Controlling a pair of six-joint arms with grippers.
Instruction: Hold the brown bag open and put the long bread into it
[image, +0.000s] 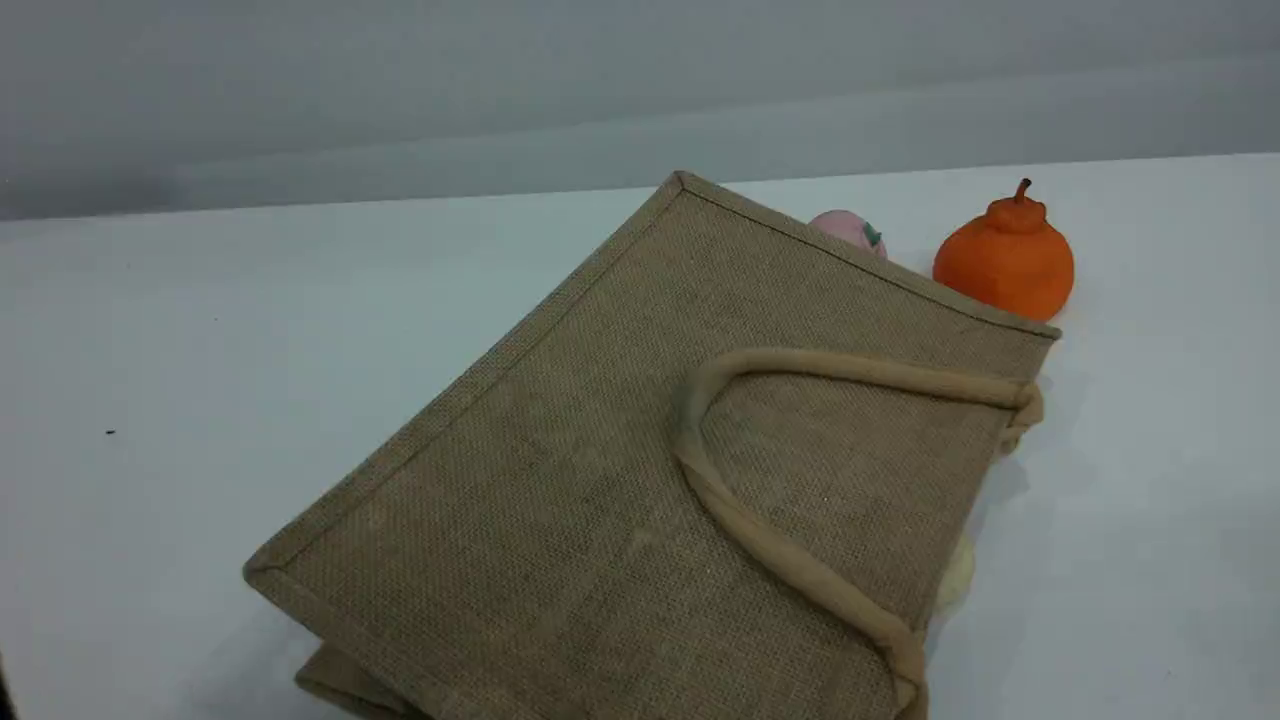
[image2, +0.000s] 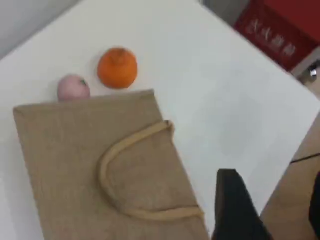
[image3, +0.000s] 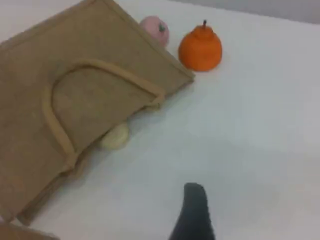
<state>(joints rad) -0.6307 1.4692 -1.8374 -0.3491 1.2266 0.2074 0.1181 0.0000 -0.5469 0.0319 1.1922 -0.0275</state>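
Bench: white top (image: 250, 330), grey wall behind it; right edge visible in left wrist view, red box with white script beyond it.
Bag: brown jute tote (image: 560, 500) lies flat on its side, mid-bench, corners turned at a slant in scene view. Bound edges all round. Mouth end faces right in scene view and looks collapsed, not held open.
Handle: thick beige rope loop (image: 700, 470) lies flat on the top panel, both ends fixed at the mouth edge. Second handle only peeks out at the mouth corner (image: 1025, 425).
Bread: not identifiable as a long loaf. Only a pale yellow-cream lump (image3: 115, 137) pokes out from under the bag's mouth edge, touching the bench; in scene view it's a sliver at the same edge. Cannot tell if it's the bread or something else, mostly hidden.
Orange fruit: pear-shaped, with stem, upright (image: 1005, 255), just beyond the bag's far corner, close to the edge but contact unclear.
Pink fruit: round, small green tip (image: 850, 230), just left of the orange one, partly hidden behind the bag's far edge.
Left tool: dark fingertip (image2: 235, 207) at bottom of its own view, above the bench beside the bag's mouth end, touching nothing. Jaws about half open, empty.
Right tool: dark fingertip (image3: 194, 212) over bare bench, well apart from bag and fruit. Jaws wide, empty.
Arms: neither shows in scene view.
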